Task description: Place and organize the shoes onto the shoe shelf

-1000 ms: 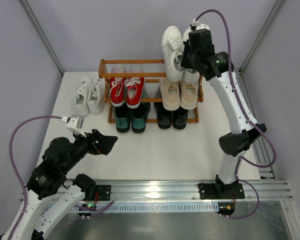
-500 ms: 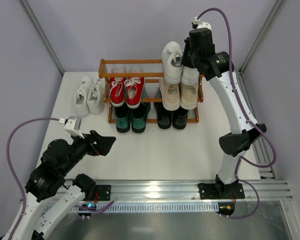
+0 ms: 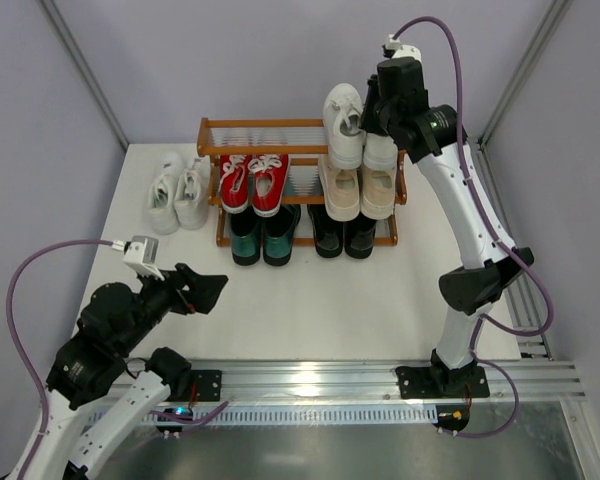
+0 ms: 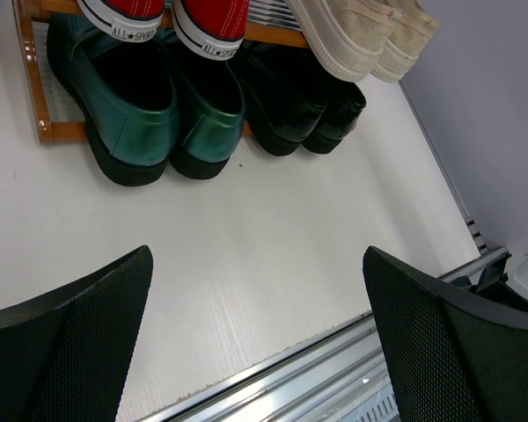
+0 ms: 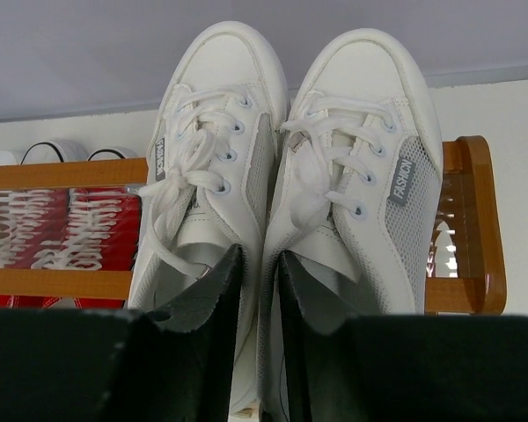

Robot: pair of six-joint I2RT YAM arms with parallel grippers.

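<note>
My right gripper is starting to open on a pair of white sneakers, one finger inside each shoe, releasing their inner walls. The pair sits at the right end of the shoe shelf's top tier. Red sneakers and beige sneakers are on the middle tier. Dark green loafers and black loafers are on the bottom. A second white pair stands on the table left of the shelf. My left gripper is open and empty over the near table.
A metal rail runs along the table's near edge and shows in the left wrist view. Grey walls close the back and sides. The left half of the top tier holds nothing.
My right gripper has started to open on the white pair at the right end of the top tier. My left arm has drifted slightly left and toward the near edge.
</note>
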